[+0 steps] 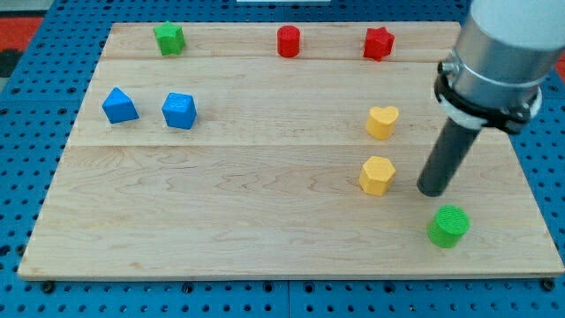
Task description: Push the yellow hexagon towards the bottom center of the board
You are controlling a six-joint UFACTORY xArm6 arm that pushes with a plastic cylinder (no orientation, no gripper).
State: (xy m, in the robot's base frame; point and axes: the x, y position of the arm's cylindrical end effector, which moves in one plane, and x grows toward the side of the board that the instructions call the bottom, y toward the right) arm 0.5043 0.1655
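On the wooden board (265, 230), my tip (432, 190) stands just right of the six-sided yellow hexagon (377, 175).

No text, label, brand, number or sign can be read anywhere in the view: not on the wooden board (265, 221), not on the coloured blocks, not on the arm's grey housing (508, 44) at two o'clock, and not on the blue pegboard (26, 106) around it.
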